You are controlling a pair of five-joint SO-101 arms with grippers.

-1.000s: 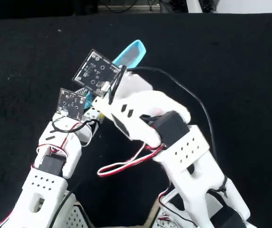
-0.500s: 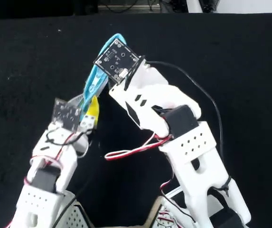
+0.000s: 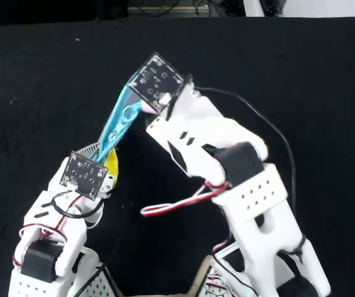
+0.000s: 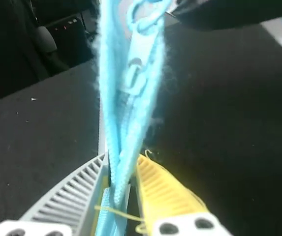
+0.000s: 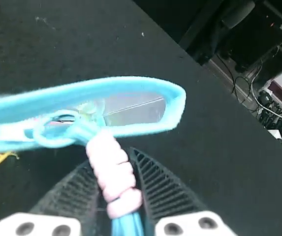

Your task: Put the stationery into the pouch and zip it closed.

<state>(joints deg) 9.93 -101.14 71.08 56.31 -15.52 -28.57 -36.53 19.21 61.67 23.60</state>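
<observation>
The light-blue pouch [image 3: 118,120] hangs stretched in the air between the two grippers, edge-on. My left gripper [image 4: 116,169] is shut on one end of the pouch [image 4: 113,98], with the grey finger [image 4: 74,189] and yellow finger [image 4: 163,189] clamped on either side; the zipper slider [image 4: 133,78] sits farther along the seam. My right gripper [image 5: 112,157] is shut on the pink braided zipper pull [image 5: 112,167], which is tied to a blue ring at the pouch [image 5: 131,105]. What lies behind the pouch's clear window is too unclear to name.
A black cloth [image 3: 301,80] covers the table on all sides of the arms. The right arm [image 3: 239,179] crosses the middle, with a red and white cable [image 3: 171,207] looping below it. The left arm [image 3: 53,235] stands at the front left.
The left gripper has drawn back toward the table's front with its end of the pouch. The right gripper has moved slightly down and to the right, so the pouch is now pulled long between them.
</observation>
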